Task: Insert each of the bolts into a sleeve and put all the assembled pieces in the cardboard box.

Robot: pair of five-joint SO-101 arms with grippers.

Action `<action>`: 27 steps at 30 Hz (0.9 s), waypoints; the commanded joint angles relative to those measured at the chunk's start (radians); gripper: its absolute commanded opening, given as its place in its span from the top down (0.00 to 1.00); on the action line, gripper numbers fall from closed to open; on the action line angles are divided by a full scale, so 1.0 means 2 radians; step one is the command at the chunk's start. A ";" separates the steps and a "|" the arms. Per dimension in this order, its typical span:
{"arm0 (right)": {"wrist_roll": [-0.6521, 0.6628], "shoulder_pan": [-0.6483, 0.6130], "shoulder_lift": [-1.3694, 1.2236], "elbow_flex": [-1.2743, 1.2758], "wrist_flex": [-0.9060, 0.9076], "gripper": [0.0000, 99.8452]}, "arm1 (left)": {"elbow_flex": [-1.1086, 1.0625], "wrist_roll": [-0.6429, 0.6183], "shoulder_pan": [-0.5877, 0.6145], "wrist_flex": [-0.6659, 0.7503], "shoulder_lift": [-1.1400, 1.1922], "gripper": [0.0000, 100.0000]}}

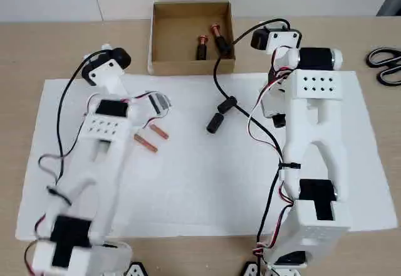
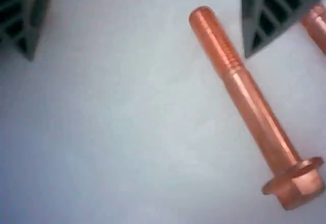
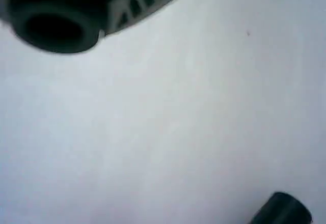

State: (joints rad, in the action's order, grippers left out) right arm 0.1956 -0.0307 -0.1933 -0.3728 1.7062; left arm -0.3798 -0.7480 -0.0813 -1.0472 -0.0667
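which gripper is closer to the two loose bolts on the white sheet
Left. The left gripper sits right beside the bolts; the right gripper is across the sheet, past the black sleeves.

Two bolts point(image 1: 145, 142), sleeves point(image 1: 215, 123) loose; two assemblies point(image 1: 202, 47) in cardboard box point(image 1: 175, 37).

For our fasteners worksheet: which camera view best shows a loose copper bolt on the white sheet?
The left wrist view: the bolt lies close up, thread, shank and flanged head plain. The high view gives both loose bolts as small copper sticks. The right wrist view faces a black sleeve.
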 commanded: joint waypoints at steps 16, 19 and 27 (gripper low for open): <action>-0.010 0.002 0.030 -0.002 0.010 1.00 | 0.151 -0.091 0.040 -0.058 0.162 0.75; -0.010 0.001 0.030 -0.002 0.010 1.00 | 0.151 -0.091 0.040 -0.058 0.165 0.75; -0.010 -0.027 0.030 -0.002 0.010 1.00 | 0.148 -0.091 0.040 -0.041 0.165 0.75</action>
State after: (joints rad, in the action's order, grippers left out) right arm 0.1880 -0.0736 -0.1933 -0.3728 1.7062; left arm -0.1266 -0.9229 -0.0061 -1.1485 0.2708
